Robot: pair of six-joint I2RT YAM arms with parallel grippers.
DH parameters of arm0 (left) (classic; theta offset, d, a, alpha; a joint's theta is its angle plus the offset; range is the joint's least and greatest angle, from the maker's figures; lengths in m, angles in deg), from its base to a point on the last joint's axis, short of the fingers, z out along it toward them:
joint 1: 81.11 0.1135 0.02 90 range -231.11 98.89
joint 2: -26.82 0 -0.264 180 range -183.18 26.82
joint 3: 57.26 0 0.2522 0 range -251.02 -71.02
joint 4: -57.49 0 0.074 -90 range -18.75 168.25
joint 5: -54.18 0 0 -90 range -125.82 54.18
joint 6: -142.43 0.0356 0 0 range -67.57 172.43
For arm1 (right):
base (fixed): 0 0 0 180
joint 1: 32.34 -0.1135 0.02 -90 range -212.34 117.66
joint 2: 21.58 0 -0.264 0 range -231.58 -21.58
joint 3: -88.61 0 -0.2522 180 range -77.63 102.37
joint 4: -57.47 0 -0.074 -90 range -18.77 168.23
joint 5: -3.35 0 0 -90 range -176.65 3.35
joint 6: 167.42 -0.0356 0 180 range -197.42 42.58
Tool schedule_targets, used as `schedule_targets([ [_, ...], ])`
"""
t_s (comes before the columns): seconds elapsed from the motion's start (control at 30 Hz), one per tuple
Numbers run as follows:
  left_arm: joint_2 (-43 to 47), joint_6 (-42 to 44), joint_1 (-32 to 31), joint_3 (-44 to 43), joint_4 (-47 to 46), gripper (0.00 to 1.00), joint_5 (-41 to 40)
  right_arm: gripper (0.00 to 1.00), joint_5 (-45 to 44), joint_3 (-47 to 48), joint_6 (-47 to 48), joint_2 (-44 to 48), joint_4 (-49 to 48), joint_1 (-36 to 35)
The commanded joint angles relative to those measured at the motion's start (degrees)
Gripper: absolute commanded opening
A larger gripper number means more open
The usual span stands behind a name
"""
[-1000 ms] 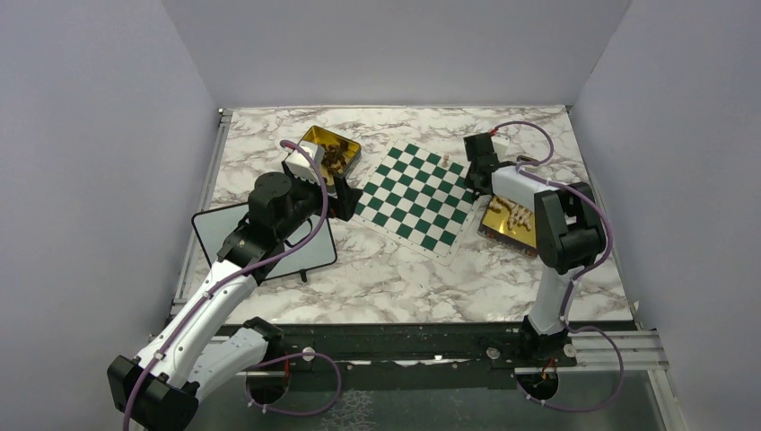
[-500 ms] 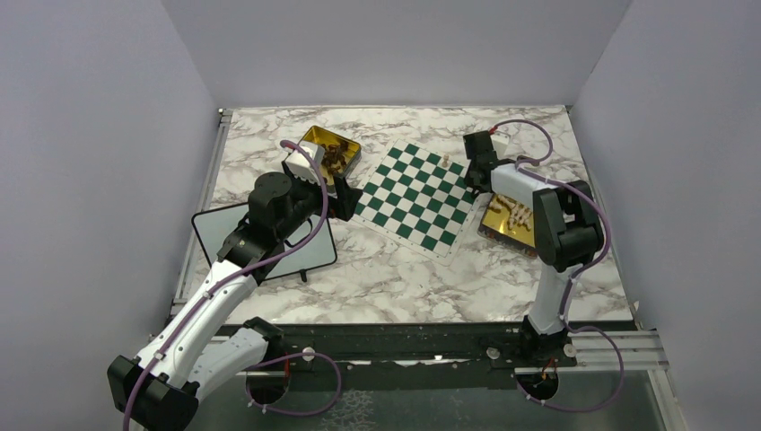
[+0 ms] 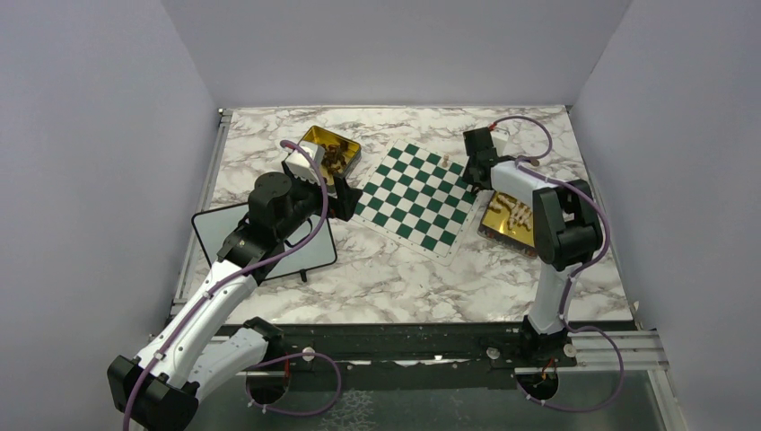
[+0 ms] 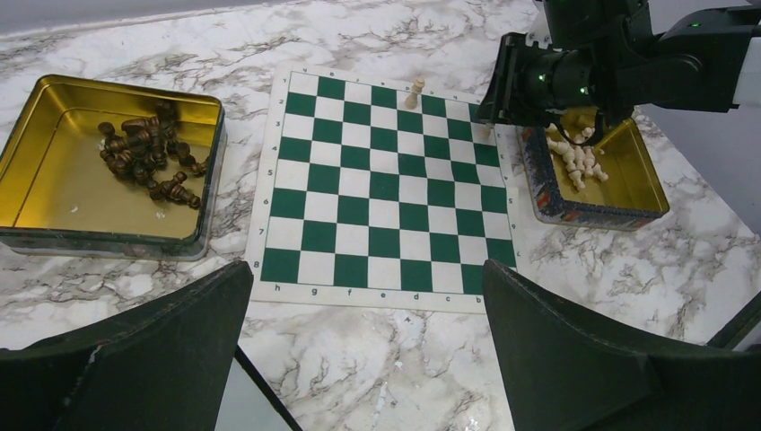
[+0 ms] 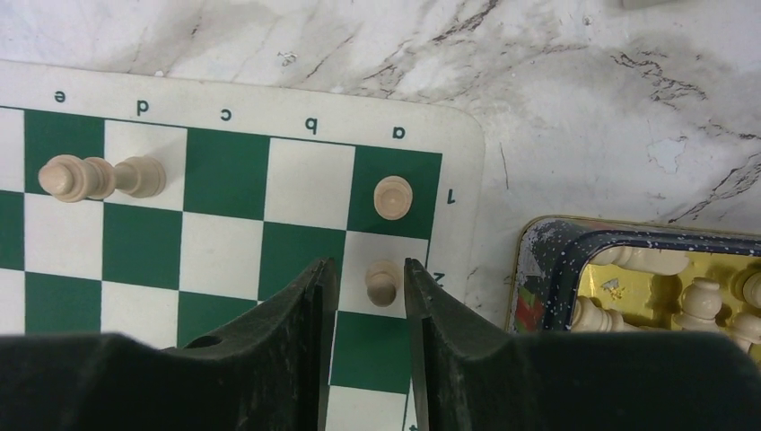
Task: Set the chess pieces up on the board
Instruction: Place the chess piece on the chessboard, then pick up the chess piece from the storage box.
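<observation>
Bright even light fr above, soft shadows, pics sharp.

Board (image 4: 386, 184) lies between left tin (image 4: 63, 180) and right tin (image 4: 628, 171), bearing three pieces (image 5: 392, 197).

Three pale pieces (image 5: 392, 197) on board (image 4: 386, 186), two gold tins (image 4: 54, 144), one whiteboard (image 3: 220, 232)

Top camera high at near edge, looking down; left wrist sees whole board (image 4: 381, 184) obliquely; right wrist close over its corner.
</observation>
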Motion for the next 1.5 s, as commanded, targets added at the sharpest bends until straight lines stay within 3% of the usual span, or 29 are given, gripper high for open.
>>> schedule_targets([
  [0.0,0.7,0.6,-0.2,0.4,-0.8,0.99,-1.4,0.39,1.0,2.5,0.9,1.0,2.5,0.2],
  [0.33,0.3,0.2,-0.2,0.3,-0.8,0.99,-0.9,0.40,-3.0,0.6,4.8,8.9,4.9,0.9],
  [0.73,0.5,0.0,-0.2,0.4,-1.0,0.99,-0.6,0.39,-2.5,-5.9,7.1,17.2,3.6,9.6],
  [1.03,0.5,0.0,-0.2,0.4,-1.0,0.99,-0.5,0.34,0.0,-13.3,7.8,19.0,-1.4,16.9],
  [1.47,0.3,0.0,-0.2,0.5,-1.0,0.99,-0.5,0.31,4.3,-17.6,8.7,17.9,-7.0,19.8],
])
